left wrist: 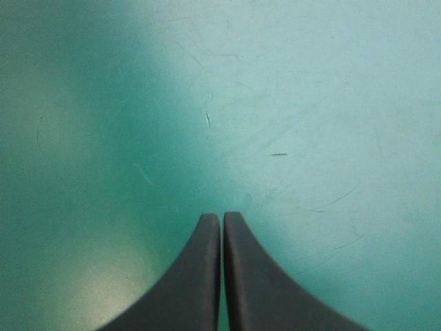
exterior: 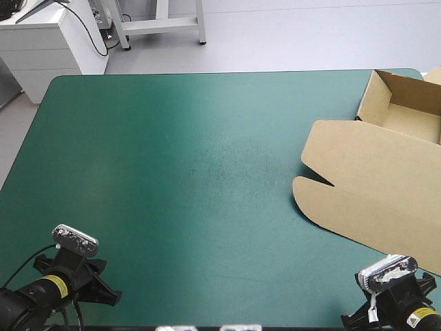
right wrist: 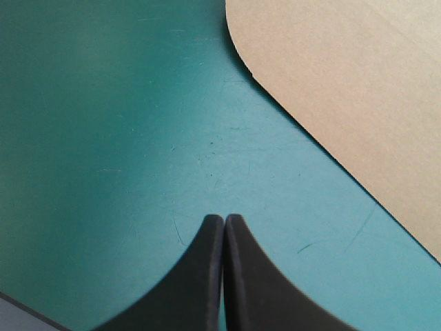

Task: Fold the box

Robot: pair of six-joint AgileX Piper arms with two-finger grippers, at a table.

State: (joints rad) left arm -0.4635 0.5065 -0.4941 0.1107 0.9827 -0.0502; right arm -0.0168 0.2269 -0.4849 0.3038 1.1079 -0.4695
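Nearest the robot, at the worktop's [exterior: 179,172] near edge, the left tool [left wrist: 222,217] is clenched on nothing, its two black fingers meeting in one point over bare teal-green cover. The right tool [right wrist: 224,219] at the near right corner is clenched and empty too, and a rounded corner of brown board lies on the cover ahead of it and off to one side, apart from the fingers. Beyond both tools the middle of the worktop is bare. The box [exterior: 372,186] lies along the right edge, partly out of the high view. Its lid [exterior: 358,200] lies flat, its rounded tabs toward the middle of the worktop, and farther off the tray [exterior: 406,110] sits at the far right corner with its walls raised. By the look of it the folding is partly done: the walls stand and neither tool touches the board. The lid has still to be folded over and closed.
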